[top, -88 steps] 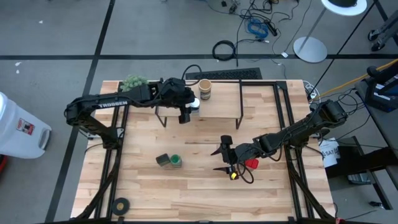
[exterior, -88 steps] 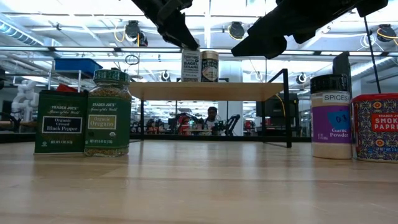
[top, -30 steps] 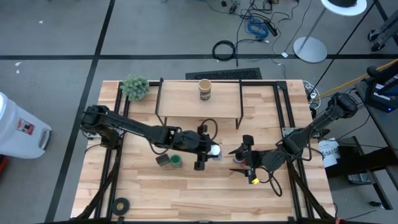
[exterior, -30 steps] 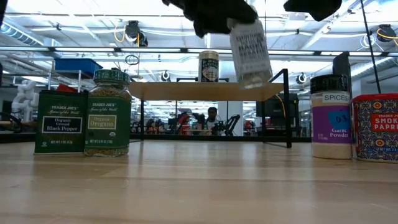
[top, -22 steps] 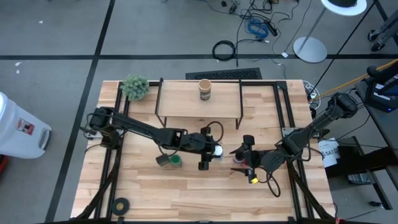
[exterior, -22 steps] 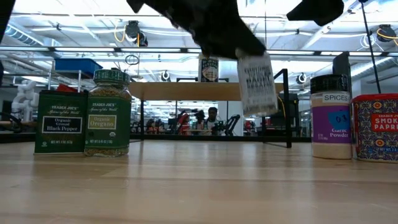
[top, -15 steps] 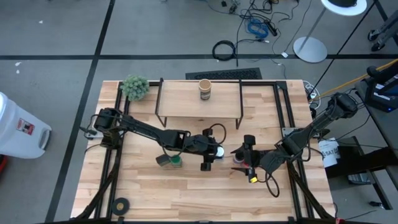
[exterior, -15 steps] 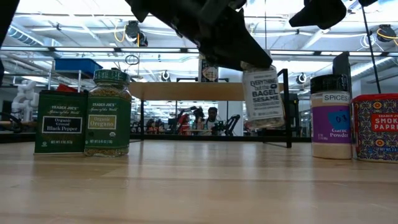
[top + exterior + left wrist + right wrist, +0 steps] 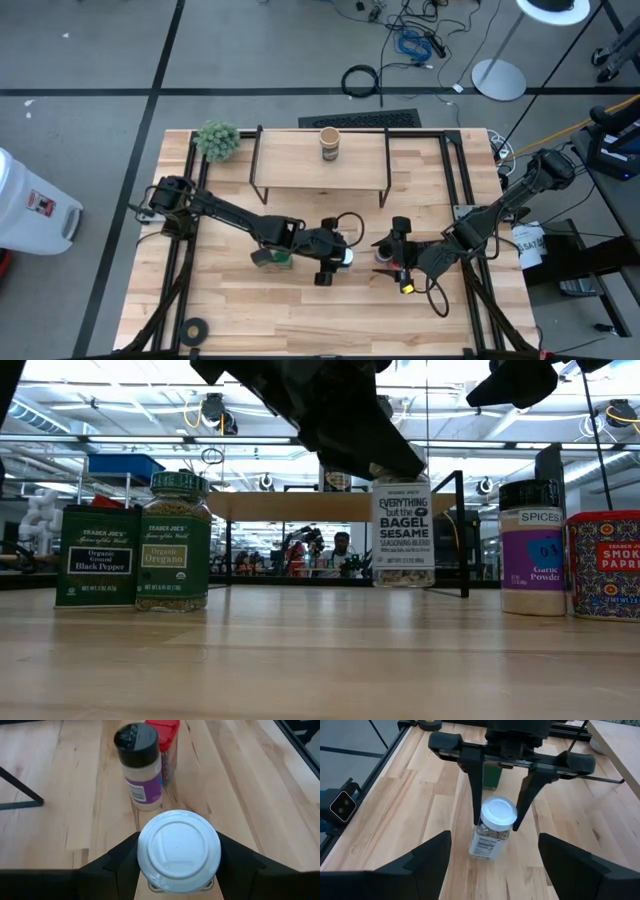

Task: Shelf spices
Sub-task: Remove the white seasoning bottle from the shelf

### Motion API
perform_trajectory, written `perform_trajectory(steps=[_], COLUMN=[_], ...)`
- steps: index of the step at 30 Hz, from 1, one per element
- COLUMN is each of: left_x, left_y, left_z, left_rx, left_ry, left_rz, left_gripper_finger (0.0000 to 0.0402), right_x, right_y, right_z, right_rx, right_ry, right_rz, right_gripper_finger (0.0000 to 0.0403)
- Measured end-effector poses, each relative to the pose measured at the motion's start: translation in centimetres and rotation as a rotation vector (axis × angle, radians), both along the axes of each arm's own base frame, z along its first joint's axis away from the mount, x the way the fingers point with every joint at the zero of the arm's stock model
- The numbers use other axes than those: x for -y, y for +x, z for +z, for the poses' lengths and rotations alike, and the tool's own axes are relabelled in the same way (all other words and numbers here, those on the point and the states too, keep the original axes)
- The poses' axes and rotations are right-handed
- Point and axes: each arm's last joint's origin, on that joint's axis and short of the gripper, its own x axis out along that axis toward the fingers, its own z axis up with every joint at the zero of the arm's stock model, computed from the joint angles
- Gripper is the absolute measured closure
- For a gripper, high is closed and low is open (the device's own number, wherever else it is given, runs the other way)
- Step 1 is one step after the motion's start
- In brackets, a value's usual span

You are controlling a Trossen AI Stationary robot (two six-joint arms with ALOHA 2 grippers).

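My left gripper (image 9: 338, 257) is shut on a white-lidded jar (image 9: 403, 535) labelled bagel sesame, in the middle of the table in front of the shelf (image 9: 320, 165). A tan cylinder (image 9: 329, 144) stands on the shelf's top board. A green-lidded jar (image 9: 175, 540) and a dark square tin (image 9: 97, 555) stand side by side on the table, left of the held jar. A dark-lidded jar (image 9: 140, 767) and a red tin (image 9: 167, 740) stand to its right. My right gripper (image 9: 385, 258) hovers open above those two, facing the held jar. My left gripper pinches the white-lidded jar between its two fingers (image 9: 474, 790), on opposite sides of its top just under the lid (image 9: 178, 851). The fingers slant down from the table's left. The jar hangs upright, its base a little above the table.
A fuzzy green plant ball (image 9: 217, 140) sits at the far left corner and a black tape roll (image 9: 195, 328) at the near left corner. Black frame rails (image 9: 462, 200) run along both table sides. Bare wood lies along the near edge.
My left gripper has come down and a little toward the near edge with the white-lidded jar. The jar, tilted and well above the table a second ago, now hangs upright a little above the table.
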Motion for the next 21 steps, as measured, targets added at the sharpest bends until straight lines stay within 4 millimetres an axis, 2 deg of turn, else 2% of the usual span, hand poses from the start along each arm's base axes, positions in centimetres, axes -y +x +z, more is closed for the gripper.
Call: perform_trajectory(steps=[9, 17, 21], left_x=[2.1, 3.2, 4.6], left_y=[-0.8, -1.5, -2.1], left_z=[-0.3, -0.6, -0.8], left_rx=[-0.039, -0.085, -0.108], left_ry=[-0.02, -0.015, -0.029], left_rz=[-0.011, 0.053, 0.038], left_gripper_finger=[0.0189, 0.0189, 0.0189], right_x=[0.0, 0.0, 0.0], right_y=[0.0, 0.0, 0.1], right_z=[0.0, -0.1, -0.1], right_rx=[0.0, -0.002, -0.001], right_ry=[0.0, 0.01, 0.003], right_rz=[0.0, -0.004, -0.006], right_gripper_finger=[0.0115, 0.0115, 0.0115])
